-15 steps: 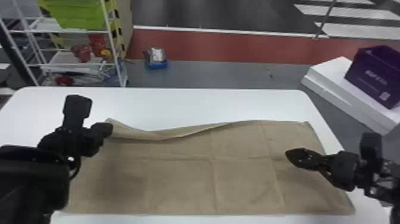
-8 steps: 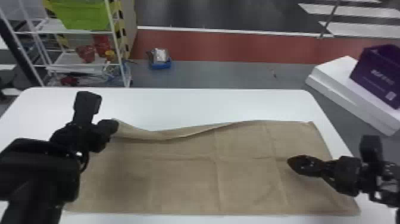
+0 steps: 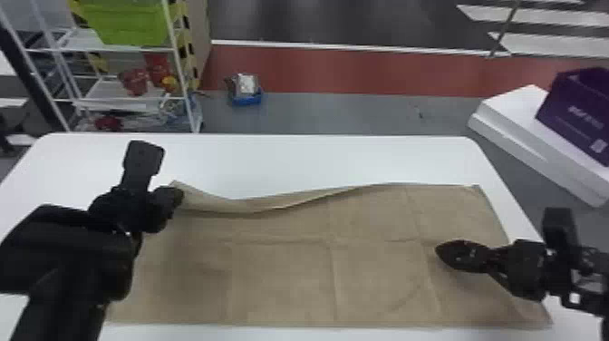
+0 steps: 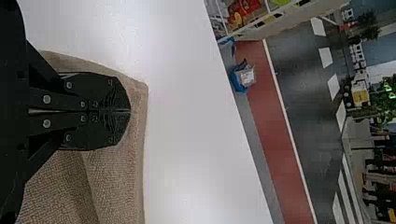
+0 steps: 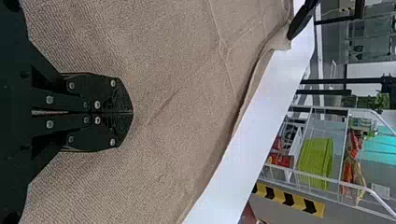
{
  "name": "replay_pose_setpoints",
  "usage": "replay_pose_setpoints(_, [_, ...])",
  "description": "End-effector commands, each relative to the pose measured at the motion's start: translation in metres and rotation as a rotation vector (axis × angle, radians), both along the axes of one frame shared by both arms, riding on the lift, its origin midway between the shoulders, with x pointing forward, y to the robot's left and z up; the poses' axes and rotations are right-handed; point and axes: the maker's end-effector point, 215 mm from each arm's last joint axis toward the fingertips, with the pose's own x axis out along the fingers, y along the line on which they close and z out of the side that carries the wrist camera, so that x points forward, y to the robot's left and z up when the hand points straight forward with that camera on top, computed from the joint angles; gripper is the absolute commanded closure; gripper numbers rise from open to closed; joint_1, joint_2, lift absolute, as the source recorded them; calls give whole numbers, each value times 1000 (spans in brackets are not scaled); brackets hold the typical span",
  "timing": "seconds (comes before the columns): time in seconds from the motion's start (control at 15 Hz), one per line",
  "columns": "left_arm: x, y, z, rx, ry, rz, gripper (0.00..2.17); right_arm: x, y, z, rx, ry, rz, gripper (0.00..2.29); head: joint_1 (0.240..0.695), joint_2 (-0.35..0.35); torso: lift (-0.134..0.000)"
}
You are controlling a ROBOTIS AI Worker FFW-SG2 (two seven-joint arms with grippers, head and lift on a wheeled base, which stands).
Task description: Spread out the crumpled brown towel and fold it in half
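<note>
"One broad brown towel [image 3: 281, 276], nearly rectangular. What's the cloth like?"

"Coarse, with a pebbly weave and straight crease lines. Its far edge rises in a soft, wavy ridge toward the far left corner."

"And around it?"

"It lies on a smooth white table [image 3: 317, 158]. Past the towel's left end stands a white wire rack [image 3: 182, 77] with a lime-green bin [image 3: 127, 22]; past its right end, a purple box [image 3: 573, 113] sits on a white slab [image 3: 512, 113]. A red floor strip [image 3: 340, 72] runs beyond the towel."

"Where are the hands?"

"The left gripper [image 3: 178, 196] is at the towel's far left corner, fingertips together; I can't tell whether they pinch cloth. The right gripper [image 3: 439, 250] is over the towel's right part, fingers also pressed together, brown fabric spreading around the tips."
</note>
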Motion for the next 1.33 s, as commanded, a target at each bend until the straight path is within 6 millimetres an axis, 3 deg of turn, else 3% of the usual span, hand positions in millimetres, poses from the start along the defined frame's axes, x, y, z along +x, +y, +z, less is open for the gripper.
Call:
replay_pose_setpoints(0.0, [3, 3, 1, 6, -3, 11, 1254, 0, -4, -1, -6, 13, -3, 1858, 695, -76, -124])
replay_pose_setpoints(0.27, [12, 11, -3, 21, 6, 36, 1254, -2, -5, -7, -10, 32, 0, 1858, 695, -73, -124])
replay_pose_setpoints(0.6, [18, 23, -22, 48, 40, 73, 1254, -2, -7, -7, -5, 38, 4, 1858, 695, -63, -124])
replay_pose_setpoints(1.0, [29, 39, -8, 55, -24, 111, 1254, -1, -7, -6, -4, 44, 4, 1858, 695, -49, -124])
replay_pose_setpoints(1.07, [21, 45, -11, 51, -23, 125, 1254, -2, -5, -3, 9, 49, 9, 1858, 695, -47, -124])
replay_pose_setpoints(1.27, [0, 52, 14, 28, -73, 141, 1254, 1, -4, 4, 17, 45, 11, 1858, 695, -36, -124])
